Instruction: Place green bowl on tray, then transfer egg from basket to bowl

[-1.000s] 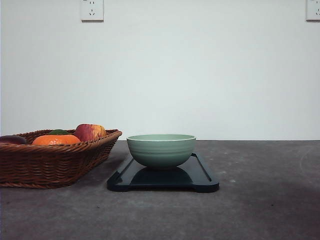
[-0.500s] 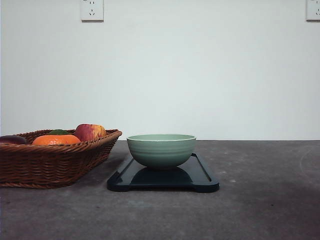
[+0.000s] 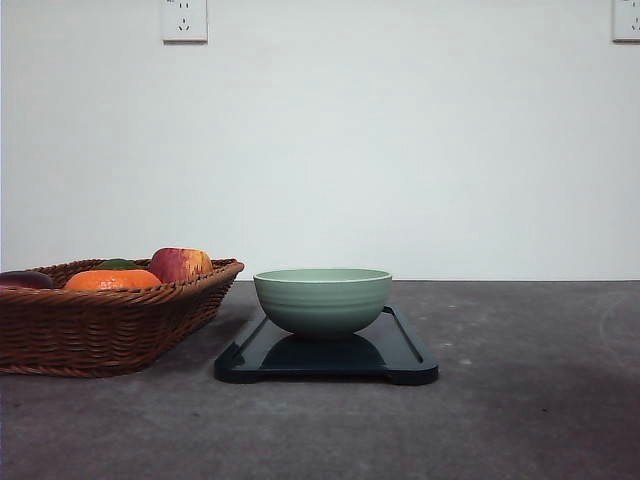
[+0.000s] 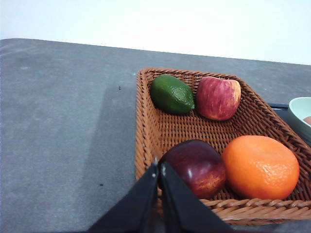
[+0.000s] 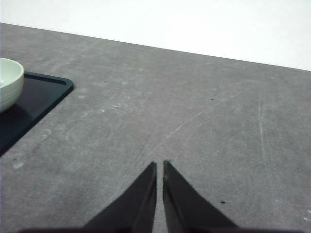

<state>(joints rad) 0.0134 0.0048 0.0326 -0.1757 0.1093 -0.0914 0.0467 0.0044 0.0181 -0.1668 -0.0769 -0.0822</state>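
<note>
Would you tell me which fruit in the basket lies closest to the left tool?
The dark purple-red fruit, just beyond the left tool at the basket's near rim; the orange, apple and green fruit lie farther off.

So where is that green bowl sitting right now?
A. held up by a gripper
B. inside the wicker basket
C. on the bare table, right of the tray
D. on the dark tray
D: in the front view the green bowl rests on the dark tray, beside the basket.
</note>
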